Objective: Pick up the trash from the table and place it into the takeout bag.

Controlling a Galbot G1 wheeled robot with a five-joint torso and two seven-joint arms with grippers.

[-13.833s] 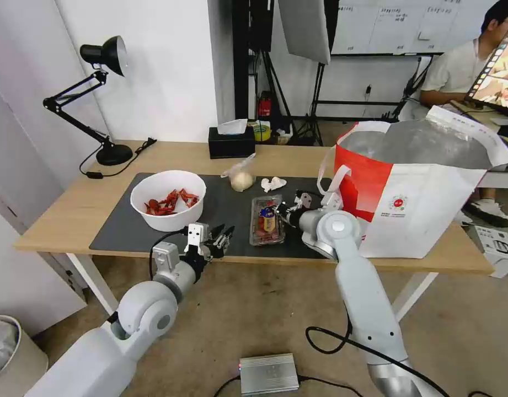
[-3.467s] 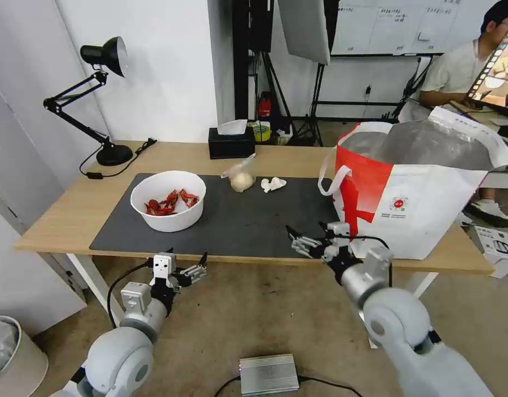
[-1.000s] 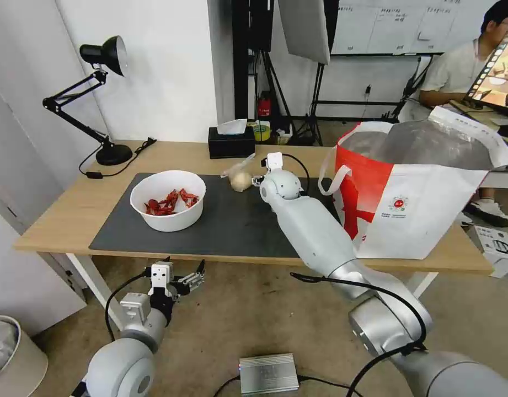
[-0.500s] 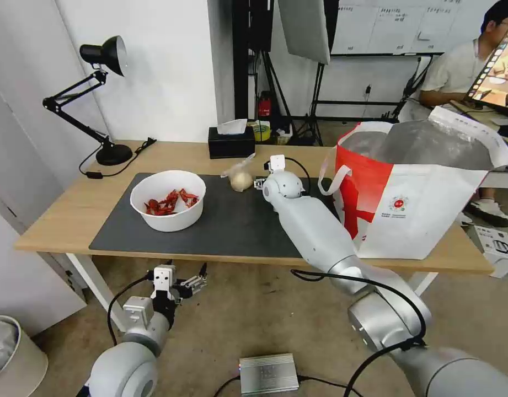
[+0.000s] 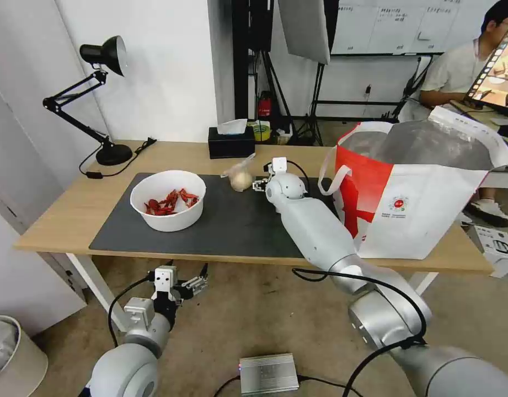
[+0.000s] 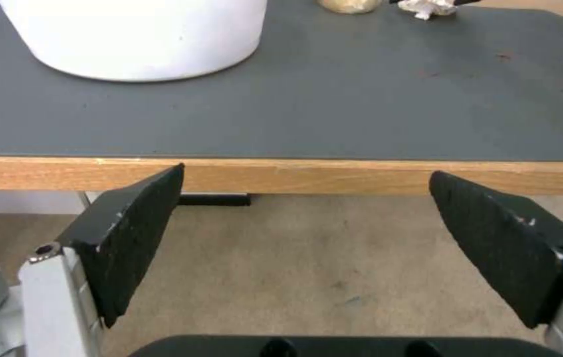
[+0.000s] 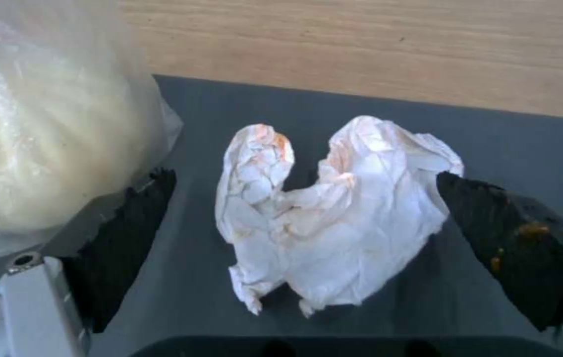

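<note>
1. White tissue (image 7: pixel 334 213), crumpled on the grey mat (image 7: pixel 493 144) beside the knotted bag (image 7: pixel 43 129), lies between the right gripper (image 7: pixel 305 233)'s wide-open, empty fingers (image 7: pixel 513 243).
2. Judged next: close, lift, carry to the takeout bag (image 5: pixel 424 187) further along the counter (image 5: pixel 182 154).
3. Left gripper (image 5: pixel 194 282) hangs open below the counter edge.

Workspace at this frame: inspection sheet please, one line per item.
Surface: table with dark grey mat; faint specks on the mat.
Job's things: bowl of crayfish shells, knotted bag and stained tissue on the mat; takeout bag open, upright at the robot's right.
Clutter: black tissue box, desk lamp.
Grippers: right gripper at the tissue, jaws open either side, one beside the knotted bag; left gripper open, below the table's near edge.
Cables: lamp cord on the table; black cable along the right arm.
Surroundings: metal box on the floor.
</note>
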